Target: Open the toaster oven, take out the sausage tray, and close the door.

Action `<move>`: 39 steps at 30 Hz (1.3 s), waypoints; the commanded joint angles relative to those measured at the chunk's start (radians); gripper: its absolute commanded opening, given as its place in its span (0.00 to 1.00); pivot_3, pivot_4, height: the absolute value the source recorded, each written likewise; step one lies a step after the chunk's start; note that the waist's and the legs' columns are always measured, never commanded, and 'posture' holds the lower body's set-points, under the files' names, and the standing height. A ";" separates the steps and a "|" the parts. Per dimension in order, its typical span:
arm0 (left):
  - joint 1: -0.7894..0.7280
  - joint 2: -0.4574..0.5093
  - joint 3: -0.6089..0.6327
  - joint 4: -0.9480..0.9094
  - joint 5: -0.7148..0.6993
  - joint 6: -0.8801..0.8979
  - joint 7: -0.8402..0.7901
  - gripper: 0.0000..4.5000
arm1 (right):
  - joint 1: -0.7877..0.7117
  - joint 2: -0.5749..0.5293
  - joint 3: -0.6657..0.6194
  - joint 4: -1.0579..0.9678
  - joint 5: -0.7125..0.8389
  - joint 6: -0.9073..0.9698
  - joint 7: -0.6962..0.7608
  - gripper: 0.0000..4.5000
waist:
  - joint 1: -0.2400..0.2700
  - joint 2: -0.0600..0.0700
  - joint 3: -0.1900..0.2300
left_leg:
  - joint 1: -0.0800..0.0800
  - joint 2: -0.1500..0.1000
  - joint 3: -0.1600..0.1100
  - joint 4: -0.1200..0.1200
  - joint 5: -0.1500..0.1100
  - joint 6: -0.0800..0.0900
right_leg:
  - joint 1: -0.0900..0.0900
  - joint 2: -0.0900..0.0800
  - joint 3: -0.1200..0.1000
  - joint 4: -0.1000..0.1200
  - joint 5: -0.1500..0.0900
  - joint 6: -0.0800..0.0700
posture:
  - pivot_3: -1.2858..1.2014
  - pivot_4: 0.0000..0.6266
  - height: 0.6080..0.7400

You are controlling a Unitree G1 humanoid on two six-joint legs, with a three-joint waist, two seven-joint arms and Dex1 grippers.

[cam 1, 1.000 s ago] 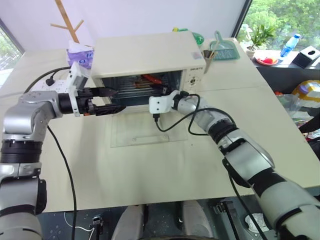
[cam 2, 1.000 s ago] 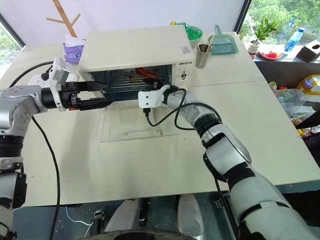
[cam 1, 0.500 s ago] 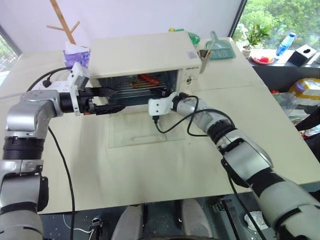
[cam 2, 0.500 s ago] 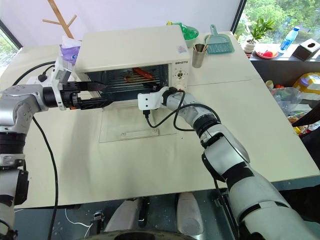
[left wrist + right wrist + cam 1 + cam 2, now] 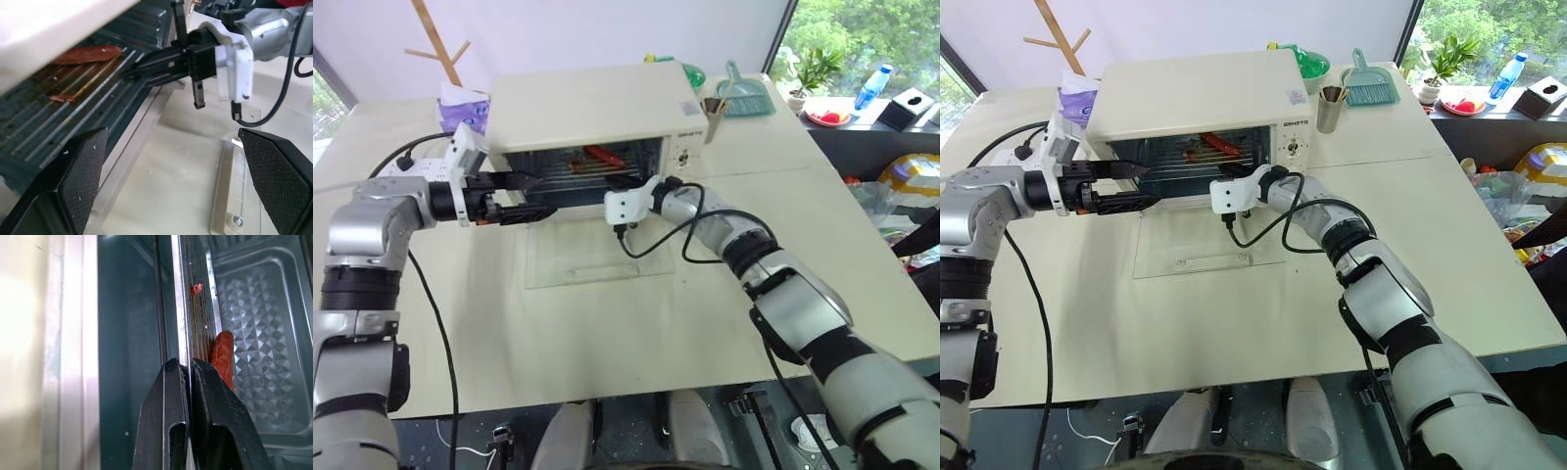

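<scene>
The toaster oven (image 5: 1200, 98) stands on the worktop (image 5: 1234, 313) with its front cavity exposed. The door (image 5: 1197, 238) is fully lowered and lies flat on the worktop directly in front of the toaster oven, its bar handle on the edge farthest from the oven.

The sausage tray (image 5: 73, 103) sits inside the toaster oven, with the red sausage (image 5: 1217, 141) lying on it toward the back of the cavity. In the left wrist view, brown grease streaks mark the ribbed tray surface.

The right gripper (image 5: 188, 382) is at the mouth of the toaster oven, on the side nearer the control panel. Its fingers (image 5: 168, 401) are pinching the thin front rim of the sausage tray, one finger on each face of the rim. In the right wrist view the sausage lies just beyond the fingertips.

The left gripper (image 5: 1131, 186) is held level at the opposite end of the oven opening, just outside the cavity. Its fingers (image 5: 78, 171) are spread wide and touch nothing.

A purple tissue pack (image 5: 1077, 93) sits beside the toaster oven.
</scene>
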 commanded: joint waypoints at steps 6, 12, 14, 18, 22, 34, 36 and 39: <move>-0.053 -0.010 0.010 0.034 0.020 -0.040 -0.021 1.00 | 0.164 -0.074 -0.052 -0.377 0.038 0.054 0.114 0.01 | 0.000 0.000 0.000 | 0.000 0.000 0.000 0.000 0.000 0.001 | 0.000 0.000 0.000 0.000 0.000 0.000 | 0.52 0.24 1.00; -0.063 -0.012 0.010 0.051 0.027 -0.049 -0.030 1.00 | 0.250 -0.093 -0.087 -0.519 0.065 0.125 0.182 0.01 | 0.001 0.000 0.000 | 0.000 0.000 0.000 0.001 -0.001 0.001 | 0.000 0.000 0.000 0.000 0.000 0.000 | 0.52 0.24 1.00; -0.069 -0.013 0.011 0.058 0.029 -0.051 -0.033 1.00 | 0.248 -0.087 -0.091 -0.519 0.063 0.136 0.180 0.16 | 0.002 0.000 0.000 | 0.000 0.000 0.000 0.001 -0.001 0.001 | 0.001 0.000 0.000 0.001 0.000 0.000 | 0.52 0.24 1.00; -0.080 -0.014 0.013 0.067 0.032 -0.050 -0.038 1.00 | 0.226 -0.078 -0.081 -0.499 0.042 0.142 0.162 0.55 | 0.002 0.000 0.000 | 0.000 0.000 0.000 0.002 -0.001 0.001 | 0.001 0.000 0.000 0.001 0.000 0.000 | 0.52 0.24 1.00; -0.081 -0.012 0.017 0.063 0.032 -0.046 -0.039 1.00 | 0.216 -0.070 -0.068 -0.487 0.033 0.135 0.158 0.78 | 0.002 0.000 0.000 | 0.000 0.000 0.000 0.002 -0.001 0.001 | 0.001 0.000 0.000 0.001 0.000 0.000 | 0.52 0.24 1.00; -0.084 -0.008 0.024 0.057 0.029 -0.039 -0.032 1.00 | 0.114 0.006 -0.021 -0.357 -0.032 0.113 0.119 0.78 | 0.000 0.000 0.000 | 0.000 0.000 0.000 0.002 -0.001 0.001 | 0.000 0.000 0.000 0.001 0.000 0.000 | 0.52 0.24 1.00; -0.085 -0.009 0.024 0.056 0.029 -0.038 -0.031 1.00 | 0.096 0.015 -0.013 -0.325 -0.046 0.115 0.112 0.78 | 0.000 0.000 0.000 | 0.000 0.000 0.000 0.002 -0.001 0.001 | 0.000 0.001 0.000 0.001 0.000 -0.001 | 0.52 0.24 1.00; -0.083 -0.009 0.025 0.054 0.028 -0.038 -0.030 1.00 | 0.071 0.032 0.001 -0.279 -0.058 0.127 0.112 0.78 | 0.000 0.000 0.000 | 0.000 0.000 0.000 0.002 -0.001 0.001 | 0.000 0.001 0.000 0.001 0.001 -0.001 | 0.52 0.24 1.00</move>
